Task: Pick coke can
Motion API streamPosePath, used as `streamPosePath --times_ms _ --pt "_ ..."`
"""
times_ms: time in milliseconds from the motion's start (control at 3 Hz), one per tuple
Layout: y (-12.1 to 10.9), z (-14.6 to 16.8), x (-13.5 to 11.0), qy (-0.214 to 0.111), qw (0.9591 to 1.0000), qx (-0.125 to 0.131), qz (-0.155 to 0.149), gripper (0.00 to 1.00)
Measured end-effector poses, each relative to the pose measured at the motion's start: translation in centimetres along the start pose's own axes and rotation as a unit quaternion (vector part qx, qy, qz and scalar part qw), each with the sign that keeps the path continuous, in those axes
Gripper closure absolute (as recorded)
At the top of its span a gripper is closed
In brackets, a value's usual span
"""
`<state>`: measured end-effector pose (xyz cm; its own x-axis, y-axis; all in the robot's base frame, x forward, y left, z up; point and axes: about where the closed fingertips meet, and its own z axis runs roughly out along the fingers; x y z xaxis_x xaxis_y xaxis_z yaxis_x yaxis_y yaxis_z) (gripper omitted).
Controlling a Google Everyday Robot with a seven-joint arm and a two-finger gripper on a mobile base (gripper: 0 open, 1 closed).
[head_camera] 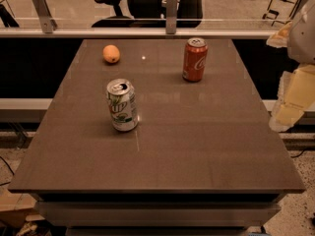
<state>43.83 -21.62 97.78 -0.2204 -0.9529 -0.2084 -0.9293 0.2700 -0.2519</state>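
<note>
- The table (197, 146), a dark brown, glossy slab on a stepped grey base, is seen nearest the camera, its front edge running across the lower part of the view; most of the picture is filled by its top.
- A pale metal rail (147, 32) with two upright brackets is seen along the far edge of the table, and a black office chair (142, 4) is visible behind it.
- The gripper (290, 100), pale and yellowish, is seen at the right border of the view, off the right side of the table and raised above its top; it is partly cut off by the border, so whether it is open or closed cannot be told. Nothing is seen to be held by it.
- A white-and-green 7UP can (122, 105) is stood upright left of the table's centre, its silver top opened.
- The coke can (195, 59), red with white script and a silver top, is stood upright on the far right part of the table, well apart from the 7UP can and from the gripper.
- A small orange fruit (111, 53) is laid near the far left corner, well apart from both cans.
</note>
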Motion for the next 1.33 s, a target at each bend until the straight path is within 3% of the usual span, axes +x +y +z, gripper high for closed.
streamPosePath --times_ms 667,1000,1333 --pt "-1.2 -0.6 -0.7 -0.019 0.9995 0.024 0.004 0.0" --pt "-3.3 -0.4 -1.0 -0.059 0.997 0.044 0.025 0.0" --pt "-5.8 0.4 -1.3 -0.105 0.9914 0.061 0.049 0.0"
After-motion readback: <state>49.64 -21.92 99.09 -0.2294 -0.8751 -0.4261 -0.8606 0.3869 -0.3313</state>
